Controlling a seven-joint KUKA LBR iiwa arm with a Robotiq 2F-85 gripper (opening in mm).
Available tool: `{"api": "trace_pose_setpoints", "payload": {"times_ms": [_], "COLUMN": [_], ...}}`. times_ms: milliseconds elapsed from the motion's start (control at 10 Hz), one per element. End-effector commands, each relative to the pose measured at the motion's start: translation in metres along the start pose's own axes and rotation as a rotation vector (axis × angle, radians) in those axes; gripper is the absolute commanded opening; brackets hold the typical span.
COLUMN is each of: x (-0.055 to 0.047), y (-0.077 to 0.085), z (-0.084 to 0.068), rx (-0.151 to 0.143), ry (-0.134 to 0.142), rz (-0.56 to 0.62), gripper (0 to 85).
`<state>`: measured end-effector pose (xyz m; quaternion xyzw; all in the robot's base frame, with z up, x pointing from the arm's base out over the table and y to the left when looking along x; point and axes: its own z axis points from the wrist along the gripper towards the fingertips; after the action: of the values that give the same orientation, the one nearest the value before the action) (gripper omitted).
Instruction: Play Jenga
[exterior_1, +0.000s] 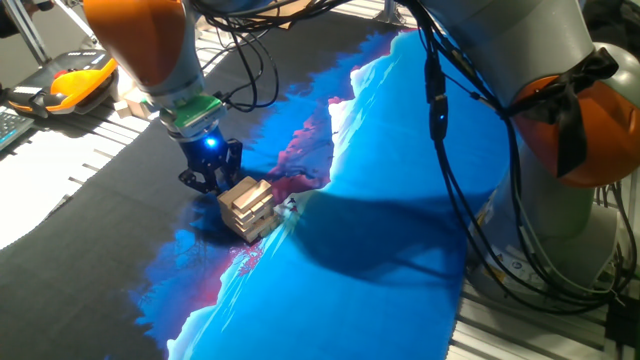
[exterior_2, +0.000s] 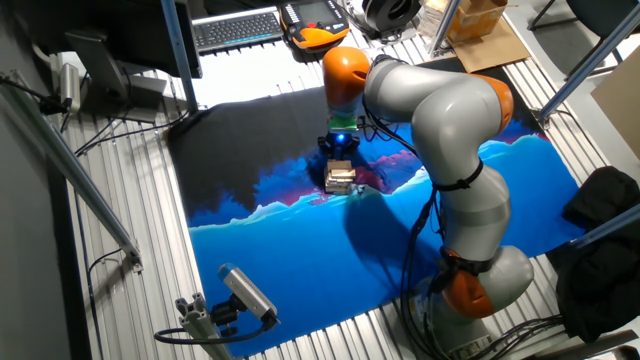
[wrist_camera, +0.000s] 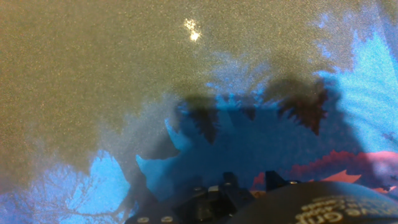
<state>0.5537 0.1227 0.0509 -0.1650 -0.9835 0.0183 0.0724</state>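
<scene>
Here, Jenga tower (exterior_1: 247, 207) seen standing on printed cloth (exterior_1: 400, 230), at border where blue-and-magenta band meets white-edged bright blue area; about 4 crosswise layers of pale wood blocks, slightly askew. Gripper (exterior_1: 207, 180) positioned just beside tower, on its black-cloth side, low over cloth; contact with blocks cannot be told. Finger spread cannot be judged from either fixed view; nothing seen held. Hand view filled by cloth only, dark gripper parts (wrist_camera: 217, 202) at bottom edge, tower not seen. Keyboard (exterior_2: 237, 27) and orange-black pendant (exterior_1: 78, 80) noted beyond cloth.
</scene>
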Motion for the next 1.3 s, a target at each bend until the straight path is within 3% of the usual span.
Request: {"api": "trace_pose_setpoints", "payload": {"times_ms": [0, 800, 900, 1200], "x": [-0.0002, -0.0002, -0.0002, 0.0], "y": [0.0, 0.0001, 0.0001, 0.0001], "z": [0.0, 0.0, 0.0, 0.0001], "rx": [0.0, 0.001, 0.001, 0.004], "ry": [-0.001, -0.001, -0.001, -0.001], "rz": [0.0, 0.006, 0.006, 0.008], "gripper": [17.0, 17.0, 34.0, 34.0]}}
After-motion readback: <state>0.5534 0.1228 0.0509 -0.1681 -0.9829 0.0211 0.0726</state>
